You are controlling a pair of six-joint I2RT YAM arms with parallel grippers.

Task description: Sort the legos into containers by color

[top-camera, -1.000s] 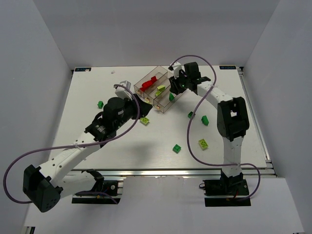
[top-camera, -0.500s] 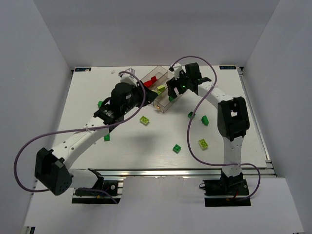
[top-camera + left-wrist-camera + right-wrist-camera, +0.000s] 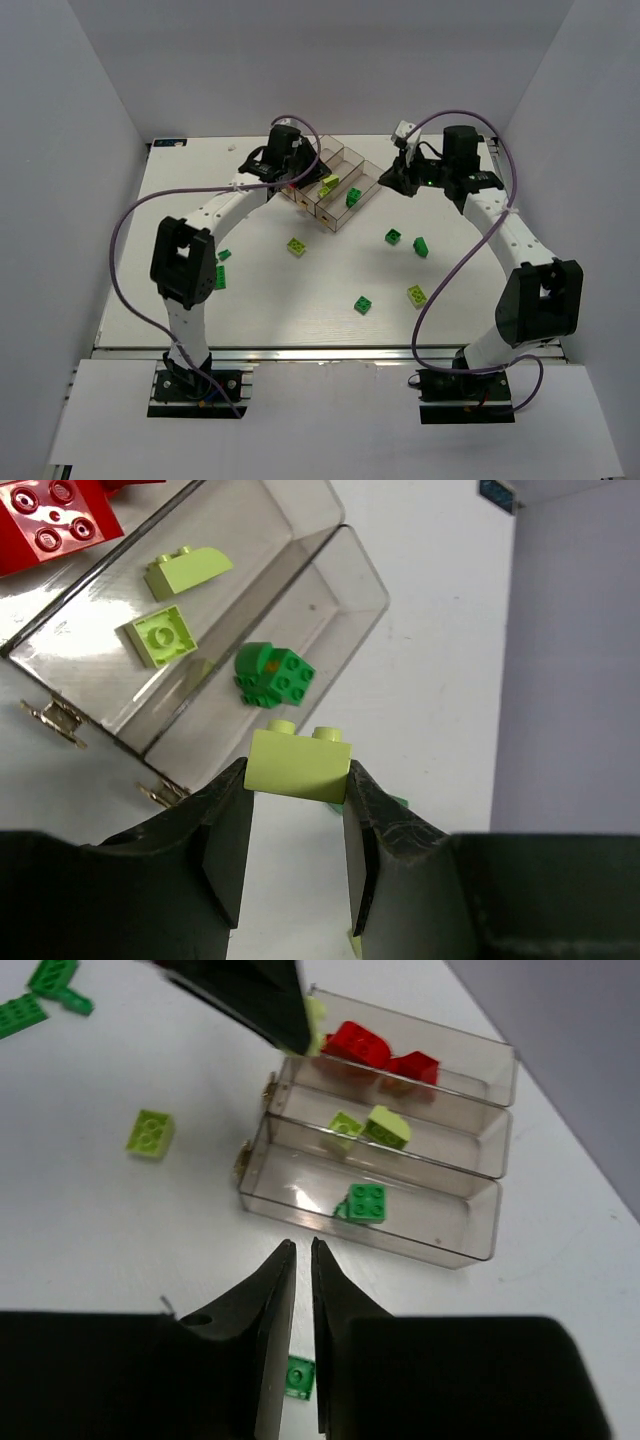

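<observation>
The clear smoky plastic tray has three long compartments. Two red studded bricks lie in the far one, two pale yellow-green bricks in the middle and two dark green bricks in the near one. The left gripper pinches another pale yellow-green brick just off the tray's clasp end. The right gripper, its fingers drawn almost together on nothing, hovers off the tray's long side. On the white table lie two loose yellow-green bricks and five loose dark green bricks. The tray sits toward the far edge, and open room runs along the near edge.
</observation>
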